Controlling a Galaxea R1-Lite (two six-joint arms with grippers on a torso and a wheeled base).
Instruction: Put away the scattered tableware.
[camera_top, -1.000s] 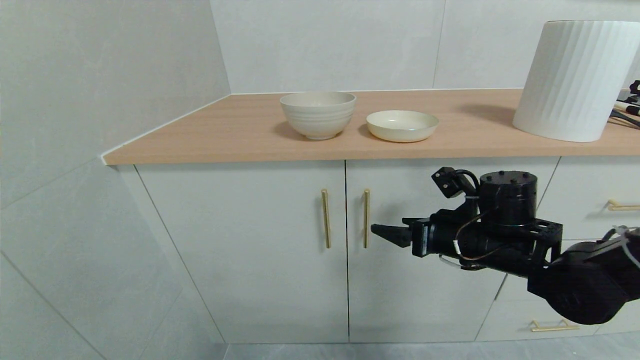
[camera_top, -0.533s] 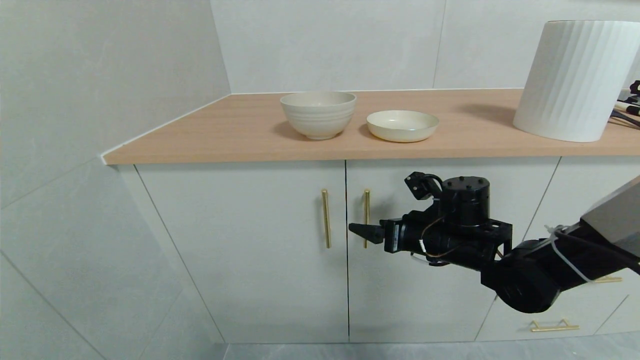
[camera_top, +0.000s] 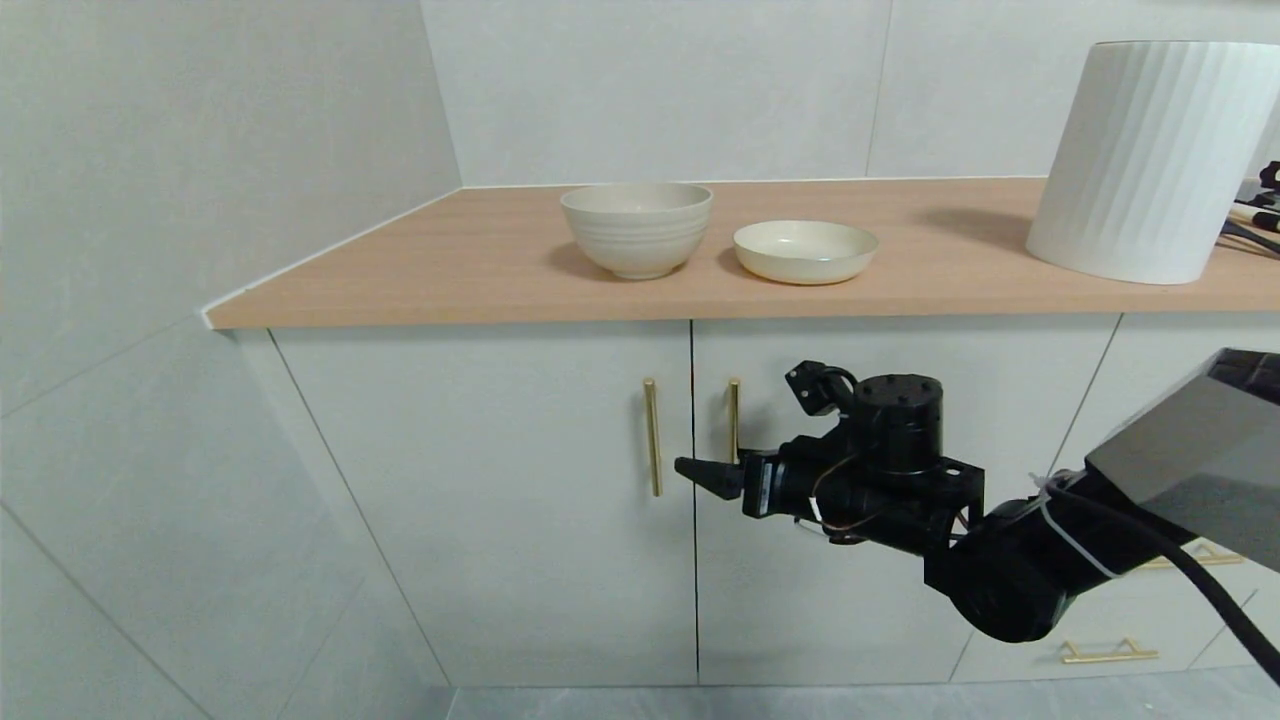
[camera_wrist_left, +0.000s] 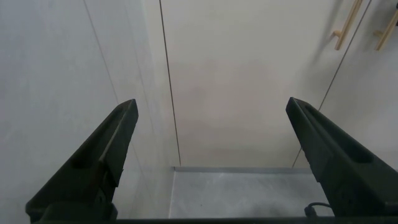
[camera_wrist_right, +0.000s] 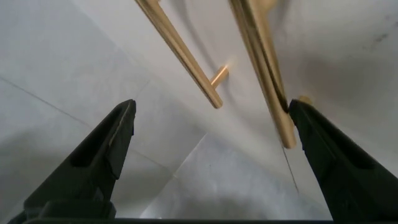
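- The right arm stretches level across the front of the cabinet doors (camera_top: 500, 500), below the worktop (camera_top: 450, 270); its wrist is turned so the right hand (camera_top: 700, 474) points sideways toward the robot's left.
- In the head view the tip of the right hand lies over the seam between the two doors, level with the lower part of the brass handles.
- In the right wrist view the fingers (camera_wrist_right: 112, 149) of this hand are spread wide and grip nothing; the right door handle (camera_wrist_right: 264, 68) and the left door handle (camera_wrist_right: 180, 50) both appear between them (the right door handle's lower end is just beside one finger; contact cannot be judged).
- The left hand (camera_wrist_left: 208, 155) is also spread wide and empty; it faces a low part of the cabinet front, with the floor (camera_wrist_left: 236, 193) beneath.
- The tableware sits on the worktop: a deep ribbed bowl (camera_top: 637, 228) and a shallow cream dish (camera_top: 805, 250), side by side, close but apart.
- A tall white ribbed cylinder (camera_top: 1150, 160) stands on the worktop, well away on the robot's right.
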